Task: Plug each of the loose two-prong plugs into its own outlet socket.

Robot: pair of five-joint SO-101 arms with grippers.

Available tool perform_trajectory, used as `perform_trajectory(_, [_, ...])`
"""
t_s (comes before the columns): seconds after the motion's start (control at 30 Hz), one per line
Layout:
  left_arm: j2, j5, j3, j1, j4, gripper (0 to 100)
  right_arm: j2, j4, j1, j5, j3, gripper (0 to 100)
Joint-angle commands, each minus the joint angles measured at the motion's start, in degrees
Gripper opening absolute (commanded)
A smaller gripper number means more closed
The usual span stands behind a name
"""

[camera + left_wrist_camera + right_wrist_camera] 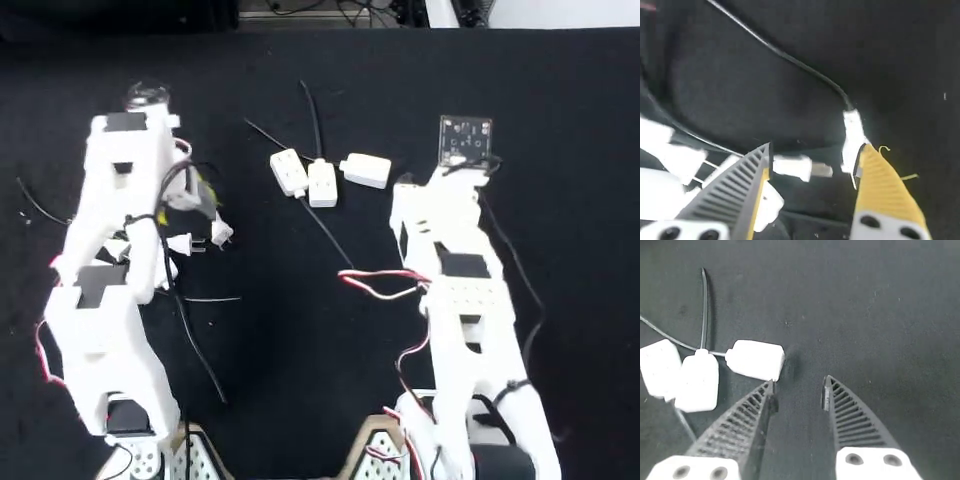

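The small white hard-plastic two-prong plug, judged light, rigid and slippery, is seen between the spread jaws of the left gripper and is best pinched across its body; the right gripper is likewise spread.

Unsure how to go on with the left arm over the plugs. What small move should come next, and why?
Probably shut the left gripper on the plug, which lies between its open jaws with the prongs pointing across the gap at the yellow finger. A second plug sits right by the yellow finger, so close slowly and watch that it is not caught too.
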Motion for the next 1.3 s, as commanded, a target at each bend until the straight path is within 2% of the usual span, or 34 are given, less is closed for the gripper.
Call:
perform_trajectory(0.0, [-5.6,-0.5,5.5,-0.5,-0.3,28,5.4,-20.5,0.4,-0.4,2.6,14.1])
perform_trajectory(0.07, [-8.0,-0.5,9.5,-1.2,-0.7,28,11.5,-25.7,0.4,-0.3,0.5,14.1])
perform_trajectory(0.13, [-11.1,-0.5,15.2,-1.5,-3.7,28,19.5,-25.0,0.6,-0.4,-6.5,14.1])
perform_trajectory(0.37, [-24.9,5.5,39.1,0.0,-21.1,28,49.2,-5.2,-0.4,-0.4,-42.2,14.1])
perform_trajectory(0.47, [-29.2,7.6,45.8,0.7,-26.2,28,58.8,0.0,-0.6,-0.4,-53.6,14.1])
perform_trajectory(0.63, [-34.3,7.9,50.7,0.5,-27.6,28,71.1,6.2,-2.8,-0.3,-67.5,14.1])
perform_trajectory(0.77, [-35.9,7.9,51.6,0.4,-28.0,28,75.5,20.8,-7.6,0.4,-75.2,14.0])
perform_trajectory(0.9, [-36.3,8.0,51.6,-0.5,-27.6,28,75.6,34.8,-12.4,8.8,-81.4,14.2])
perform_trajectory(1.0, [-36.3,8.0,51.6,-2.3,-27.6,28,75.6,39.1,-11.3,13.2,-82.7,14.5])
perform_trajectory(1.1, [-36.3,8.0,51.6,-3.3,-27.9,28,75.6,43.1,-11.4,21.2,-82.6,14.5])
perform_trajectory(1.27, [-36.3,8.0,51.6,-3.3,-27.6,28,74.9,48.4,-14.3,32.1,-79.5,14.4])
